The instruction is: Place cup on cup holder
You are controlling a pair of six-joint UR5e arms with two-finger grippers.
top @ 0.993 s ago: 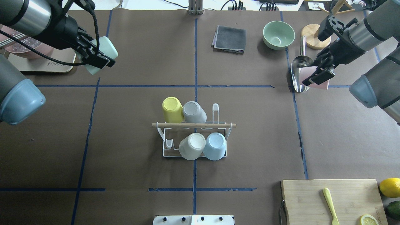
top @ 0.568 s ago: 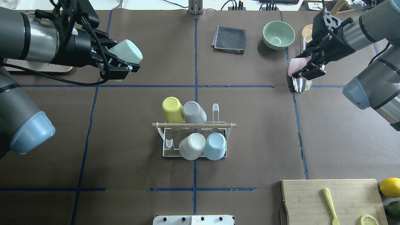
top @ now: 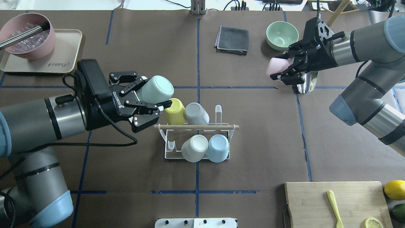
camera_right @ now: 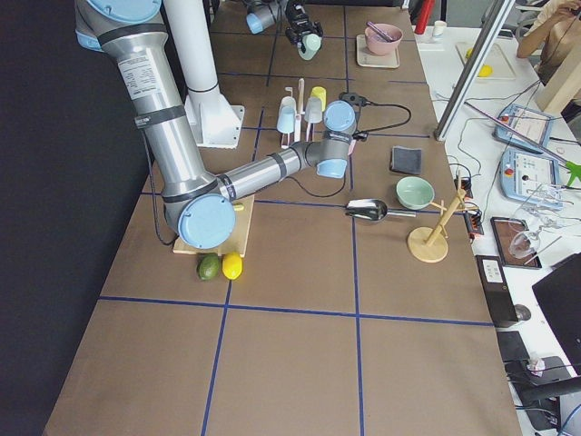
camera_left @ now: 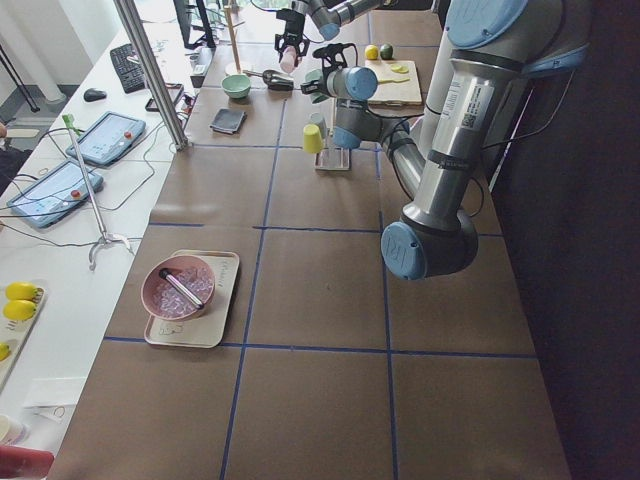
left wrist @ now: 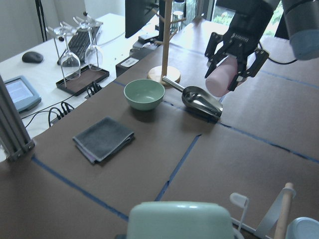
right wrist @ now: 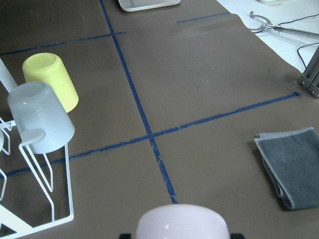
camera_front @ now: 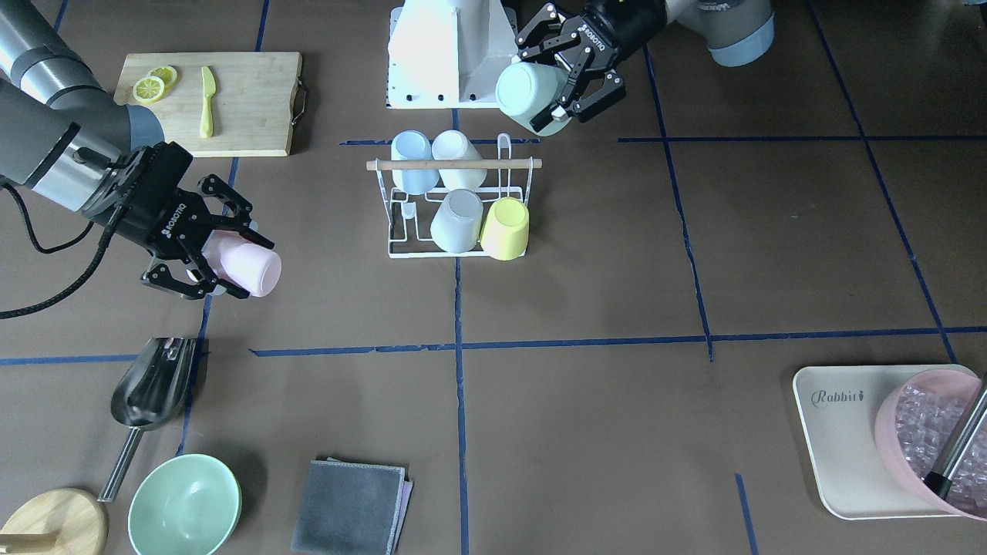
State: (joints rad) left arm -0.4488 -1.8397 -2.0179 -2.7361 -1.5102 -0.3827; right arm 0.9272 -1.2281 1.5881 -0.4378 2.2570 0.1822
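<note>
The cup holder (top: 198, 127), a white wire rack with a wooden rod, stands mid-table and carries yellow (top: 174, 110), grey (top: 196, 114), white (top: 194, 148) and blue (top: 218, 147) cups upside down. My left gripper (top: 154, 92) is shut on a mint cup (top: 159, 88), held on its side just left of the rack, above the yellow cup's edge. My right gripper (top: 279, 67) is shut on a pink cup (top: 274, 66), held in the air far right of the rack. In the front view the mint cup (camera_front: 527, 89) and the pink cup (camera_front: 248, 267) show too.
A green bowl (top: 282, 35), a grey cloth (top: 232, 39) and a metal scoop (top: 306, 83) lie at the far right. A cutting board (top: 316, 202) with a yellow knife and a lemon (top: 395, 189) sit near right. A tray (top: 68, 53) with a pink bowl sits far left.
My left arm has swung in from the far left, bringing the mint cup right up to the rack. My right gripper has moved left with the pink cup, off the scoop.
</note>
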